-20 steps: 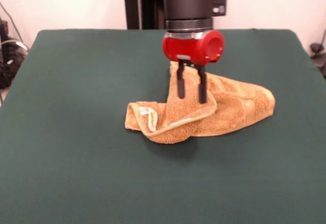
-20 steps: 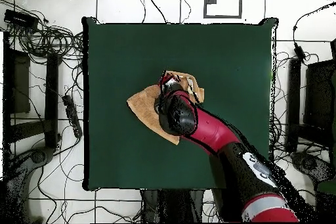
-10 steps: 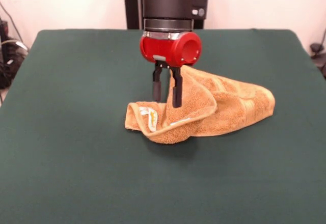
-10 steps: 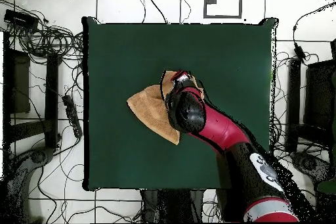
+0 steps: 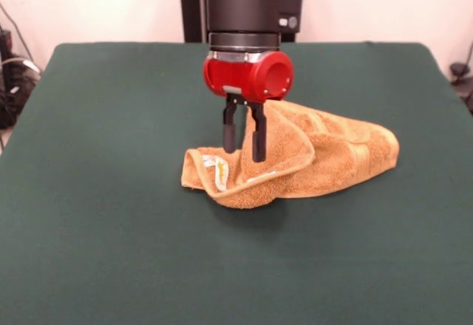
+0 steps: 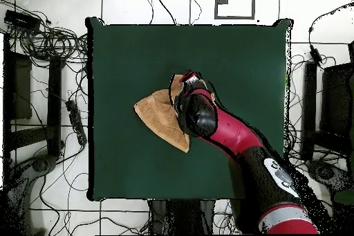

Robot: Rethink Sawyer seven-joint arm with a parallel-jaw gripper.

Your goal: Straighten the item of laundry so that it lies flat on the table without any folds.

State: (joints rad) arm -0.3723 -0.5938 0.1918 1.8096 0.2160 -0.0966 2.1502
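We see the towel (image 5: 325, 159) lying crumpled near the middle of the surface (image 5: 111, 251), well clear of all four edges. In the front view its long axis runs roughly parallel to the far edge, with a rounded bulge at the right end and a curled, rolled-over corner at the left end. That left corner shows a small white label (image 5: 219, 173) on the turned-up underside. One flap is folded up and over the middle, so the cloth is bunched in layers instead of lying flat, and a woven band crosses the right part. In the overhead view the towel (image 6: 155, 114) tapers to a point aimed at the left edge of the surface. The hand (image 5: 242, 153) hangs straight down over the folded flap, its two dark fingers (image 5: 259, 137) slightly parted, gripping nothing, their tips at the flap's upper edge.
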